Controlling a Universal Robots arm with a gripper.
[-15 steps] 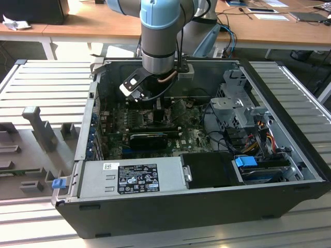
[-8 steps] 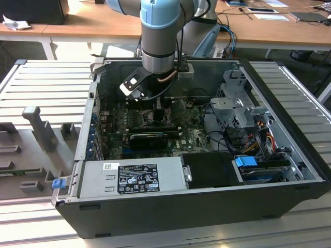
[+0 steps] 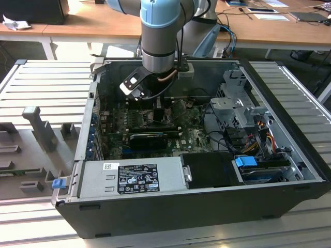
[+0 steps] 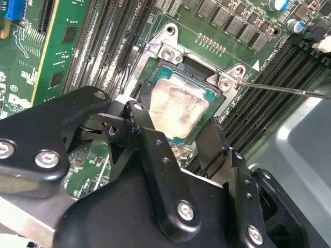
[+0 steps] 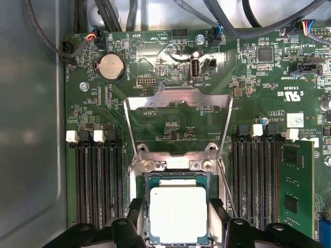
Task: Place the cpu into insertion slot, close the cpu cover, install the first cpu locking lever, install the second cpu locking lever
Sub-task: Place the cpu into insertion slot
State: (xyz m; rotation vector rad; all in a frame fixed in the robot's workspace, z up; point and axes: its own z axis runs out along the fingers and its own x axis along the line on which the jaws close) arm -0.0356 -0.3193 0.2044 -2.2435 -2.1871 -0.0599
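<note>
The cpu, a silver-topped square chip with a green rim, lies level inside the insertion slot, whose dark edge shows around it. In the second wrist view the cpu fills the slot the same way. My gripper straddles the chip, with one black finger and the other held open beyond opposite edges; it appears again in the second wrist view. The cpu cover, a silver window frame, stands flipped open beyond the slot. A thin locking lever sticks out to the side, unlatched.
In the exterior view the arm reaches down into an open computer case on a slatted table. Memory slots flank the socket on both sides. A black expansion card, a power supply and cables crowd the case.
</note>
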